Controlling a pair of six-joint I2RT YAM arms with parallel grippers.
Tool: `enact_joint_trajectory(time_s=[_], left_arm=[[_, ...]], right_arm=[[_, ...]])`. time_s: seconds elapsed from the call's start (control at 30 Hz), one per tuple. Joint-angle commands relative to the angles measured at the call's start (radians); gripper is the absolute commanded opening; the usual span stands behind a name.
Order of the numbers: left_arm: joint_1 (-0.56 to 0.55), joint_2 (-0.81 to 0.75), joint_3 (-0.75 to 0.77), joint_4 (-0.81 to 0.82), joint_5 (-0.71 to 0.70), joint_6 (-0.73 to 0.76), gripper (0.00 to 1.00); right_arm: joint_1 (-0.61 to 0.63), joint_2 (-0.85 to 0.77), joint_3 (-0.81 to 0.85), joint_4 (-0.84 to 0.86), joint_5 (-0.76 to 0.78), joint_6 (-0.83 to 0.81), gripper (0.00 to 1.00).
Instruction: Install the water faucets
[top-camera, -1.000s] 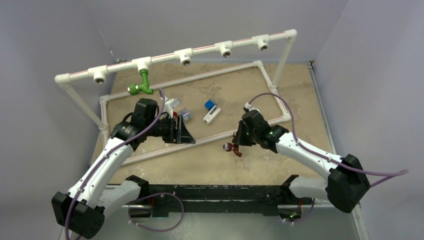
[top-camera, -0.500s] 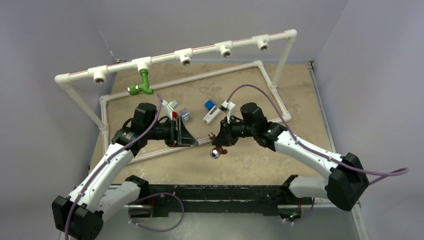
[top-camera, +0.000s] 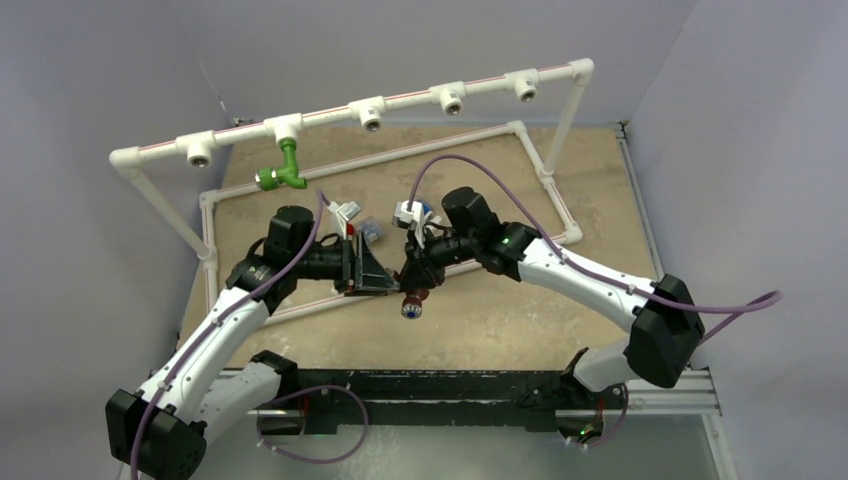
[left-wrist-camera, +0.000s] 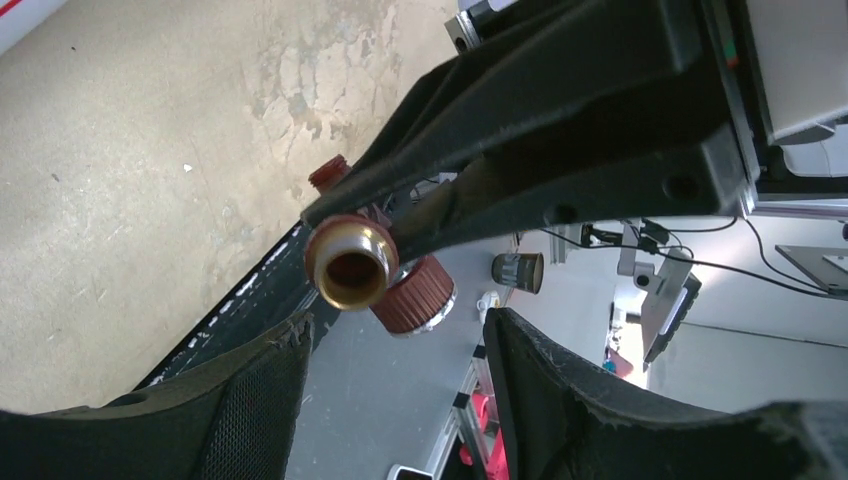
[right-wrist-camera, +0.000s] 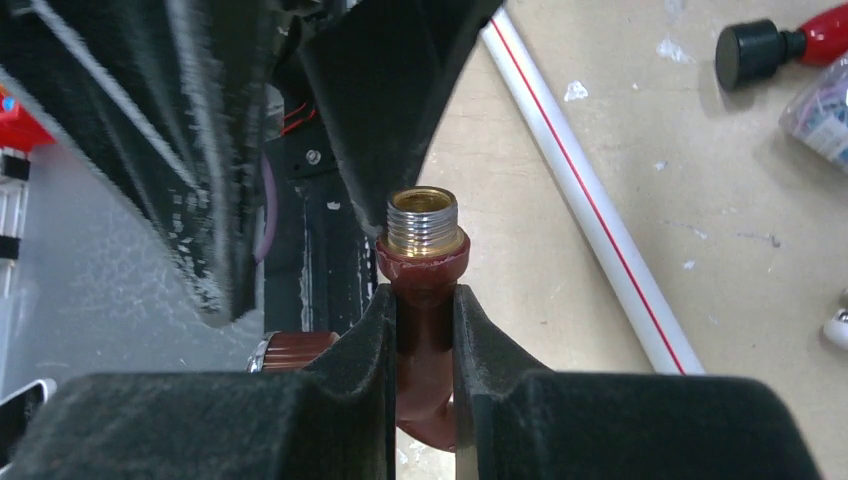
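the reddish-brown plastic faucet with a brass threaded end (top-camera: 411, 300) is off the tan table top (top-camera: 490, 325), held in the air between the two arms, over the near half of the table. the right gripper (top-camera: 414, 284) is pressed tight on it. in the right wrist view its two black padded fingers (right-wrist-camera: 365, 350) pinch the brown stem just under the collar, and the brass thread stands clear above the fingertips. in the left wrist view the faucet turns its open brass mouth toward the camera, with a round ribbed brown cap just beside it, both under the right gripper's black fingers.

the left gripper (top-camera: 370, 272) faces the faucet with its jaws spread wide and nothing between them. the brass end sits just ahead of the gap between its fingertips (left-wrist-camera: 270, 380); whether it touches them cannot be told.

the bright green plastic faucet (top-camera: 283, 172) hangs from a white tee fitting (top-camera: 283, 127) on the raised top rail of the white pipe frame (top-camera: 570, 110), second tee from the left, well apart from both grippers. the four other tees on that rail show open round sockets.

in the right wrist view a white pipe with a red stripe (right-wrist-camera: 590, 210) lies on the table, and a small red-and-black knob (right-wrist-camera: 775, 40) lies near it.
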Motion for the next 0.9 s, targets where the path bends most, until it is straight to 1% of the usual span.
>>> enact_joint_trajectory(time_s=[0.0,0.17,0.33,0.47,0.6,0.87], left_arm=[[-0.002,-0.010,-0.005,0.018,0.003,-0.018,0.62],[-0.002,-0.017,-0.002,-0.017,-0.015,-0.016,0.60],[-0.002,-0.042,-0.010,-0.041,-0.042,-0.033,0.57],[-0.002,-0.064,-0.023,-0.060,-0.057,-0.047,0.55],[-0.002,-0.062,-0.036,-0.048,-0.040,-0.061,0.53],[-0.002,-0.038,-0.033,-0.041,-0.040,-0.060,0.52]], right_arm=[[0.030,-0.002,0.070,-0.057,-0.002,-0.124,0.00],[0.076,0.007,0.107,-0.118,0.046,-0.211,0.00],[0.102,-0.019,0.094,-0.129,0.088,-0.262,0.00],[0.114,-0.044,0.069,-0.119,0.113,-0.267,0.00],[0.124,-0.061,0.053,-0.091,0.124,-0.249,0.00],[0.164,-0.063,0.074,-0.093,0.159,-0.255,0.00]])
